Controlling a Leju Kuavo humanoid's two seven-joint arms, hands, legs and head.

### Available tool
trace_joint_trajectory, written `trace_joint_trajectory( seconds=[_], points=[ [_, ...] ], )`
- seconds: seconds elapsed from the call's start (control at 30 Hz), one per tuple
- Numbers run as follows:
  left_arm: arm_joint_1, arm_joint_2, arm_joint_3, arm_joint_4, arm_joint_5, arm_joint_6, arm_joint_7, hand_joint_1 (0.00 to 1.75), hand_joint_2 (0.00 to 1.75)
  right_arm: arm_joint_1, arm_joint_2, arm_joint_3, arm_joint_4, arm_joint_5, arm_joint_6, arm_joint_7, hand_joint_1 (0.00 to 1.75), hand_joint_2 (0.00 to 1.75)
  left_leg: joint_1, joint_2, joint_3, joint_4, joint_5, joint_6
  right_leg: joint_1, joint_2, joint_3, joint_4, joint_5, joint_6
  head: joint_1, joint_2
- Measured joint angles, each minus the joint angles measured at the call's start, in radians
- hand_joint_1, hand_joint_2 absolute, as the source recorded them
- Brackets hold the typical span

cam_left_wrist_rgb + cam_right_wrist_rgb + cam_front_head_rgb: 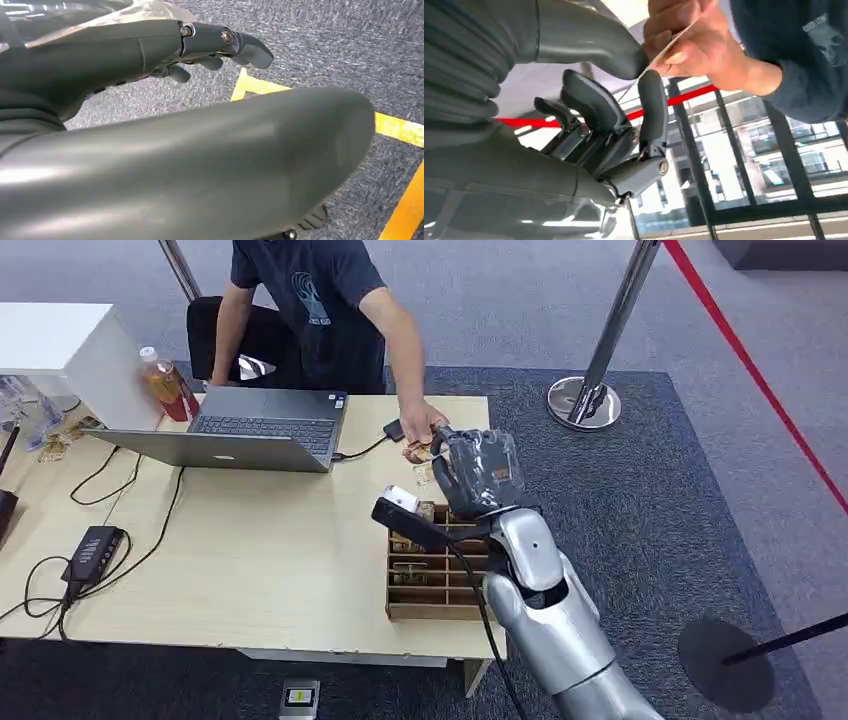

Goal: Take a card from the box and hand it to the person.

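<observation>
Up over the far end of the box [438, 570], the head view shows the right hand [470, 468] lifted toward the person [310, 300]. The person's hand [422, 430] meets it just at the fingertips. Something small and tan sits between them there, but from so high up I cannot tell if it is the card or who has it. The box is just below and behind the right hand, on the table [250, 540], and a laptop [250, 430] is well off to the side.

Next, the left wrist view shows the left hand [200, 50] hanging over grey carpet [325, 40] with yellow lines. Its fingers are a little curled and apart, and nothing is in them.

Last, the right wrist view shows what the head view cannot. The card [663, 52], seen edge-on, is pinched between the thick thumb [589, 40] and one dark finger [653, 107] of the right hand. The person's fingers are on the far end of the card too. So both hold it at once.

I think this is the handing-over step, almost done. The next move needs the right hand to loosen its pinch gently so the person can take the card, and not pull back first.
</observation>
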Motion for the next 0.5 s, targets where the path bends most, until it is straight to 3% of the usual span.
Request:
trace_joint_trajectory(
  seconds=[0.23,0.5],
  points=[
    [0.001,0.0,0.003,0.0,0.01,0.002,0.0,0.0,0.0,0.053,-0.011,-0.031,-0.01,0.063,-0.076,0.056,0.0,1.75,0.0,0.0,0.0,0.0,0.0,0.0,0.0,0.0,-0.001,-0.001,0.0,0.0,0.0,0.0],
    [0.004,-0.003,0.018,0.0,0.035,0.024,0.001,0.0,0.0,0.23,-0.049,-0.138,-0.176,0.081,-0.205,0.084,0.0,1.75,0.0,-0.001,0.0,0.0,0.0,0.0,0.0,0.0,-0.001,-0.001,0.0,0.0,0.0,0.0]
  ],
)
